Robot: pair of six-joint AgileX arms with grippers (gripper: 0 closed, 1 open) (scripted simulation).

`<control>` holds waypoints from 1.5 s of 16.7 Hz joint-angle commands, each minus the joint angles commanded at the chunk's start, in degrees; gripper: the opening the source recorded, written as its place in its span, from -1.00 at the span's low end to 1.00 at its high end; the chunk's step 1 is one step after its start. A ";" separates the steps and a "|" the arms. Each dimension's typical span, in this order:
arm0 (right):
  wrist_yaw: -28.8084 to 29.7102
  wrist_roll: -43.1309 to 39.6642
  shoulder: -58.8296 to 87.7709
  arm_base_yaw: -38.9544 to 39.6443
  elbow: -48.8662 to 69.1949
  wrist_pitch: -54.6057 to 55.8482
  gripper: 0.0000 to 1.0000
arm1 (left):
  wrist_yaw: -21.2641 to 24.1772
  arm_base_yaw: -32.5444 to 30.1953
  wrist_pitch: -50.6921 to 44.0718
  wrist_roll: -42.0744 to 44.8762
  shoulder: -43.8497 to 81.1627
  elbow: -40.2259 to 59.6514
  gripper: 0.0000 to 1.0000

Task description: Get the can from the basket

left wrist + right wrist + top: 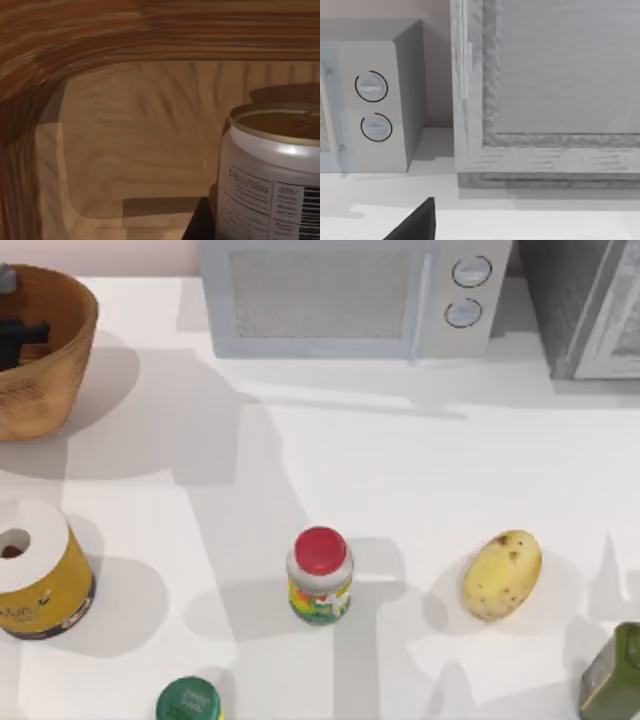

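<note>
While my left claw (15, 337) hung inside the basket (70, 350) near the can (272, 175), I couldn't tell its opening, so squaring up mattered before squeezing.

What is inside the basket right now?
The can stands upright inside the basket, close to its ribbed wall. In the top view the left arm's dark body reaches in, covering the can; its fingers cannot be made out.

A large round brown wicker basket (50, 360) sits at the far left corner of the tabletop, partly cut off by the top view's left edge. Inside it, in the left wrist view, a small can (272, 175) stands upright on the basket floor near the curved inner wall, with a dull gold top, silver-white side, printed label and barcode.
</note>
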 joint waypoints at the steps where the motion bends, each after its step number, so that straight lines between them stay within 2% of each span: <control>1: 0.00 0.00 0.00 0.00 0.00 0.00 1.00 | -0.30 0.18 -0.35 -0.58 -3.47 -2.05 -1.00; 5: 0.00 0.00 0.00 0.00 0.00 0.00 1.00 | -1.67 -0.20 1.56 -0.85 -6.97 -5.46 -1.00; 9: 0.00 0.00 0.00 0.00 0.00 0.00 1.00 | -5.52 -1.74 7.82 -1.37 -20.06 -18.26 -1.00; 12: 0.00 0.00 0.00 0.00 0.00 0.00 1.00 | -8.58 -3.37 15.03 -1.96 -36.14 -33.76 -1.00; 17: 0.00 0.00 0.00 0.00 0.00 0.00 1.00 | -11.78 -6.07 29.99 -3.51 -71.73 -65.43 -1.00; 21: 0.00 0.00 0.00 0.00 0.00 0.00 1.00 | -11.72 -7.53 43.17 -5.37 -101.48 -91.13 -1.00; 25: 0.00 0.00 0.00 0.00 0.00 0.00 1.00 | -9.52 -8.40 55.89 -7.50 -126.27 -113.49 -1.00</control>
